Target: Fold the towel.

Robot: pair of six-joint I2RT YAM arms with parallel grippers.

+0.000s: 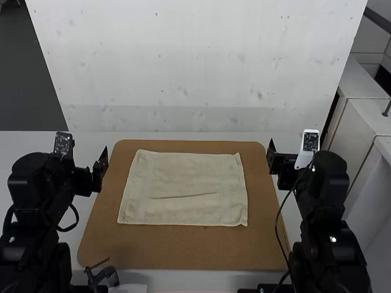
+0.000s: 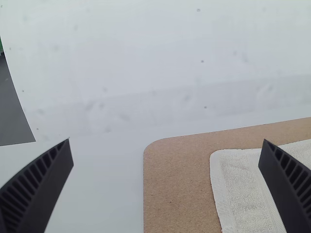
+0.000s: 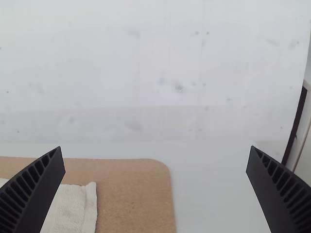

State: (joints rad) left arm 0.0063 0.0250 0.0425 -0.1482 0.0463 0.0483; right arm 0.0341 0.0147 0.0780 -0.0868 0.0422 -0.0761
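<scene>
Left arm and right arm: nearest us, at the near left and near right, flanking the work.
Table: pale, under the board.
Board as holder: it is the closest we have to a tray, flat and brown, bearing the towel.
Towel: spread on the board, between the arms and toward the far side.
Done so far: we see it laid out fairly square, with no fold we can make out.
Left to do: the folding itself, we judge.
Left gripper: fingers wide apart, holding nothing.
Right gripper: likewise parted and unladen.
Wrinkle: shallow, running left to right; we might smooth it first.
</scene>
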